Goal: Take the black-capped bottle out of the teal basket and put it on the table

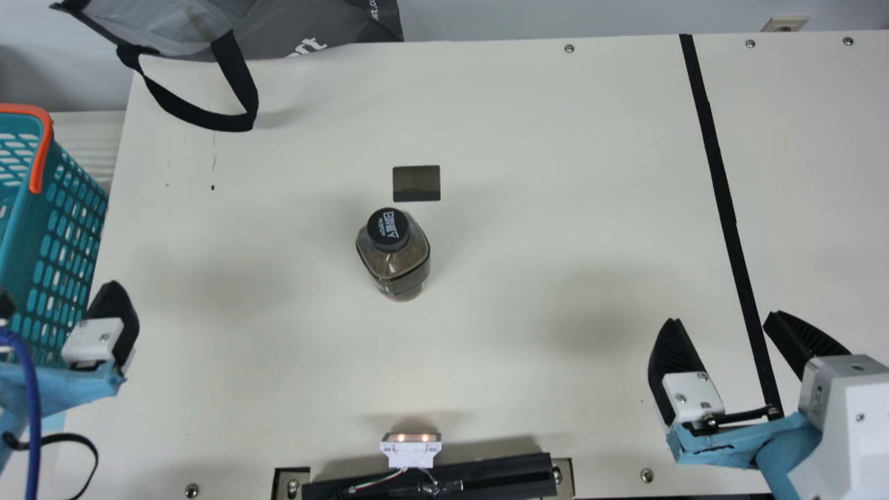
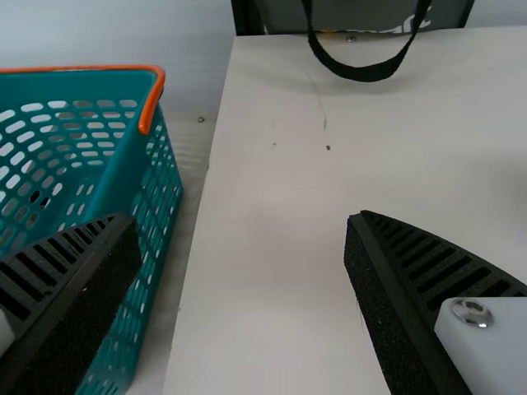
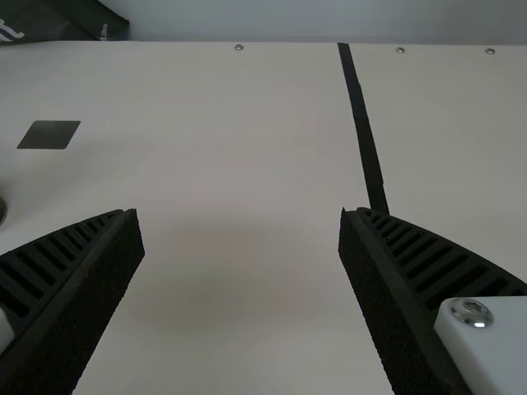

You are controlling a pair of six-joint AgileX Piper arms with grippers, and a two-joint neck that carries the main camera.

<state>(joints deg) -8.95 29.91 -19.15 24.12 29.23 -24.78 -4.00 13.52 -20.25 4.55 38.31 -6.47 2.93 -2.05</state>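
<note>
Left tool [image 1: 57,292] is released, near the teal basket [image 1: 64,239]. Right tool [image 1: 724,317] is likewise released. The black-capped bottle [image 1: 396,260] stands upright on the surface [image 1: 542,139], between both tools.

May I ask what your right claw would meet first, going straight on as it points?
Probably the tabletop, if the right claw slants down; its depth is hard to judge. Otherwise the way ahead looks free, with the black-capped bottle off to its left.
</note>
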